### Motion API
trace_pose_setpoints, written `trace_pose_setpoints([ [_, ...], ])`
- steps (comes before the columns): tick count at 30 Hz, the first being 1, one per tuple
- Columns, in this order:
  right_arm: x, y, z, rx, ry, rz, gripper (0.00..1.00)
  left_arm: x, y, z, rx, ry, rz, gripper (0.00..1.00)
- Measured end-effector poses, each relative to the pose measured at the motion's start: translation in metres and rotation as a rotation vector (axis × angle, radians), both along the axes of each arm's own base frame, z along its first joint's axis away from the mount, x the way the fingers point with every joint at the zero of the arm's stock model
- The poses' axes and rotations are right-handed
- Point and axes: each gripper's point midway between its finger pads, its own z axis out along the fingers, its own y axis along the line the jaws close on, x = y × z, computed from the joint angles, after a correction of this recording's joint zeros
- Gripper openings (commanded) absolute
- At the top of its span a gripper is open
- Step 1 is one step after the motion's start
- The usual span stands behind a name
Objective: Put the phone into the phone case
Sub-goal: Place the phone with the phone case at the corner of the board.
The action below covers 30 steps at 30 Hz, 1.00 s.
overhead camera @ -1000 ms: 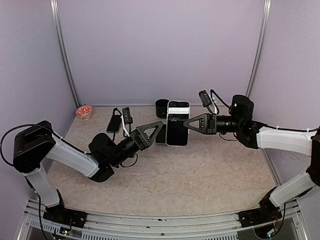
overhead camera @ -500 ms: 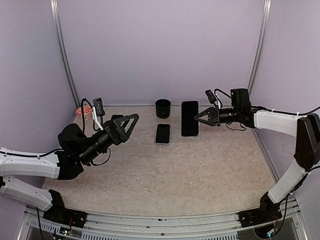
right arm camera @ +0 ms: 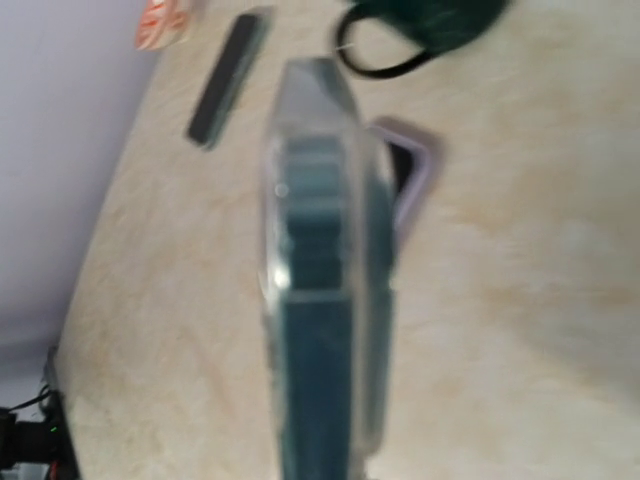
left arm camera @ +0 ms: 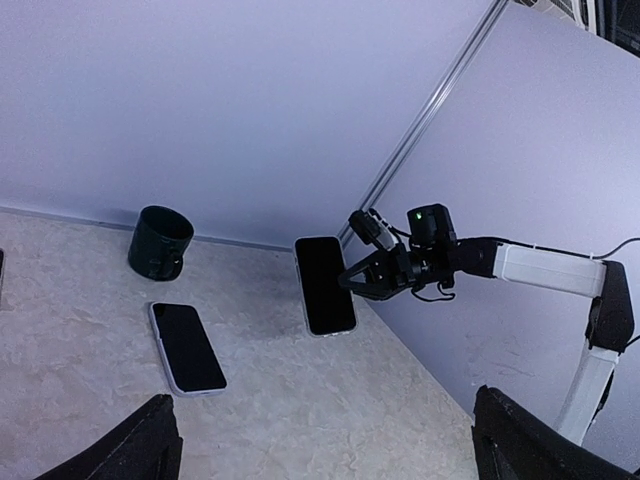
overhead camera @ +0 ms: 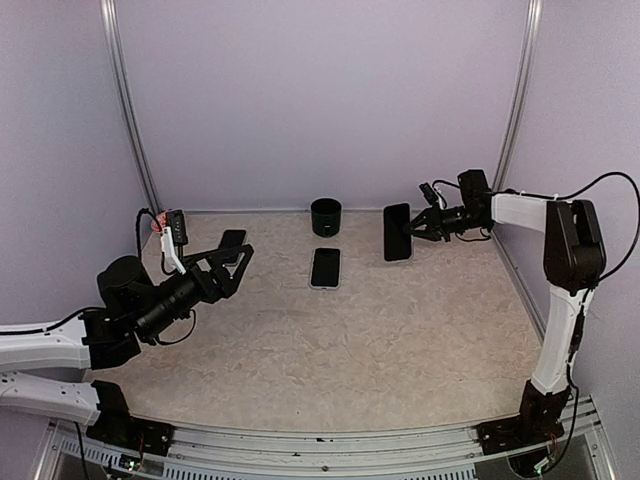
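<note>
My right gripper (overhead camera: 413,229) is shut on a black phone (overhead camera: 397,232) and holds it upright on edge above the table at the back right. In the right wrist view the phone (right arm camera: 320,300) shows edge-on and blurred, with a clear rim. It also shows in the left wrist view (left arm camera: 325,285). A second black-faced phone with a pale lavender case rim (overhead camera: 325,267) lies flat at mid-table, to the left of the held phone, also in the left wrist view (left arm camera: 186,348). My left gripper (overhead camera: 233,263) is open and empty, far left of both.
A dark green cup (overhead camera: 325,215) stands at the back middle by the wall. A flat black device (overhead camera: 233,240) lies at the back left, just beyond my left gripper. A small red-and-white dish (right arm camera: 163,20) sits in the back left corner.
My left arm has drawn back to the left, away from the middle. My right arm has pulled back to the right with the phone, uncovering the phone lying on the table.
</note>
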Motion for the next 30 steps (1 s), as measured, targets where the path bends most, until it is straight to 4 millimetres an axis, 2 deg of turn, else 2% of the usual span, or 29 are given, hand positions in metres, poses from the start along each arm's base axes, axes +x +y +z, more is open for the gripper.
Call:
trace_pose_setpoints([
  [10, 0.046, -0.058, -0.051, -0.062, 0.113, -0.091, 0.00, -0.001, 0.007, -0.013, 0.027, 0.021, 0.019, 0.99],
  [18, 0.080, -0.074, -0.070, -0.107, 0.134, -0.099, 0.00, -0.004, 0.015, -0.022, 0.028, 0.030, 0.029, 0.99],
  [21, 0.086, -0.079, -0.075, -0.110, 0.148, -0.105, 0.00, -0.005, 0.016, -0.025, 0.026, 0.037, 0.029, 0.99],
  [26, 0.092, -0.100, -0.088, -0.118, 0.183, -0.138, 0.00, -0.006, 0.017, -0.025, 0.015, 0.040, 0.028, 0.99],
  [30, 0.095, -0.108, -0.090, -0.115, 0.201, -0.151, 0.00, -0.006, 0.017, -0.025, 0.011, 0.043, 0.028, 0.99],
])
